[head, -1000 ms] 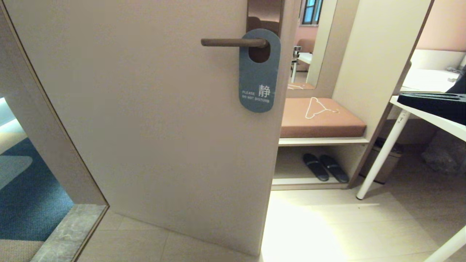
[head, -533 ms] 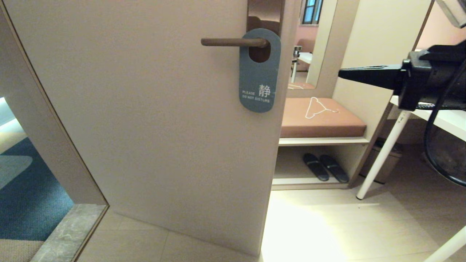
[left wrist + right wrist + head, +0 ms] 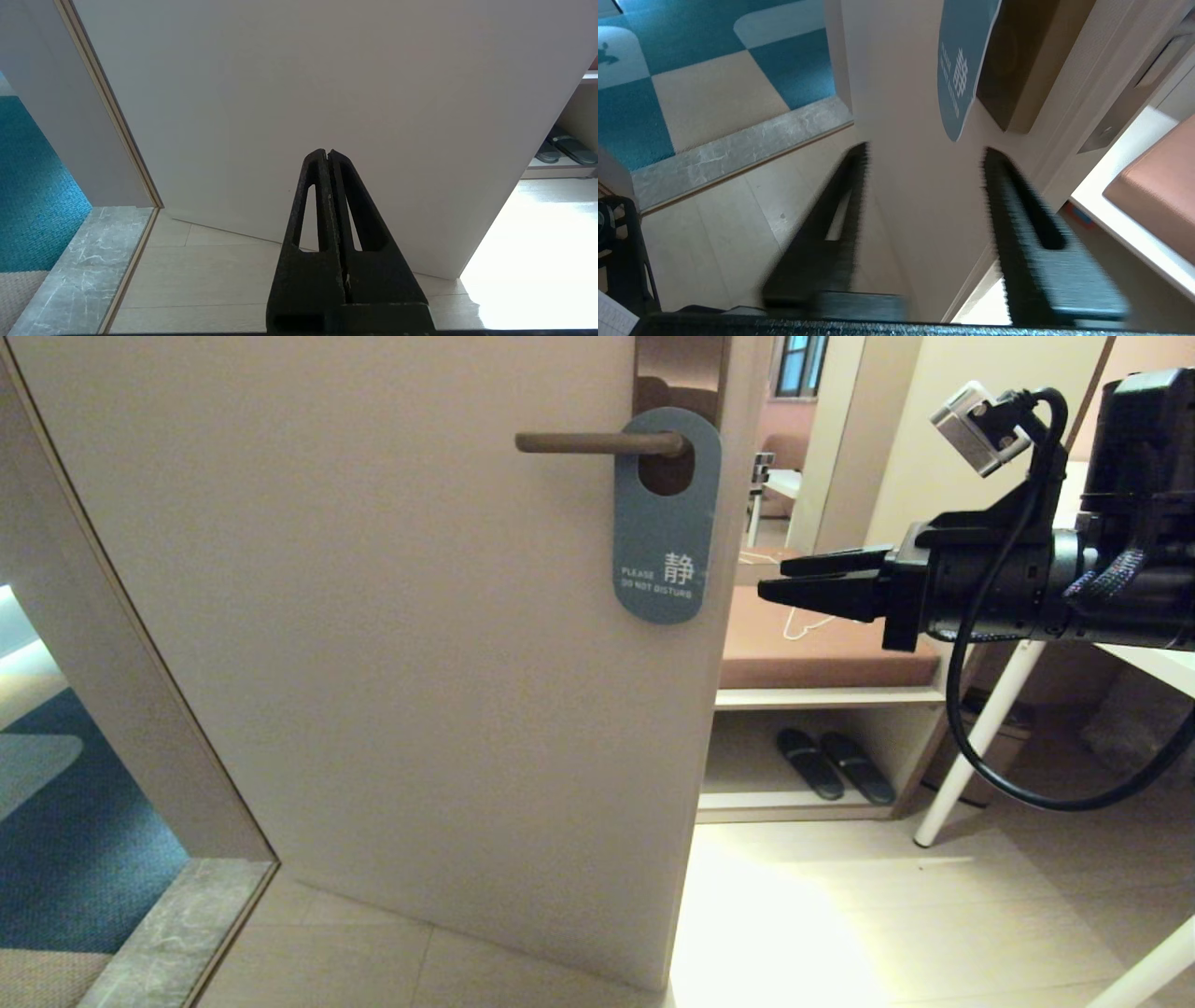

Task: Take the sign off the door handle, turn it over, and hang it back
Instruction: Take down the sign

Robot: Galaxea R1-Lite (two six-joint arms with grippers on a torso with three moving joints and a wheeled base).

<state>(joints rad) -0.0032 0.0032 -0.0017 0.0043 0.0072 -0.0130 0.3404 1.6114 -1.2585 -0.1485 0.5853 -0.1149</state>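
The sign [image 3: 667, 518] hangs on the door handle [image 3: 599, 443], its oval hole threaded over the lever close to the bronze backplate [image 3: 680, 369], slate-blue "PLEASE DO NOT DISTURB" side facing out and lying flat against the door [image 3: 373, 616]; the right gripper [image 3: 780, 582] is held out level at the sign's lower half, just beside the door's edge and clear of the card, pointing toward it; in the right wrist view its fingers [image 3: 840, 210] are spread wide with nothing between them, the rounded lower end of the sign [image 3: 964, 70] lying ahead between the tips; the left gripper [image 3: 328, 156] sits low in front of the door's bare lower panel, out of the head view, its fingers pressed together and holding nothing; behind the right arm a padded bench [image 3: 822, 663] carries a white wire hanger [image 3: 803, 625], with a pair of dark slippers [image 3: 831, 765] on the shelf beneath and a white table [image 3: 1148, 663] at the right
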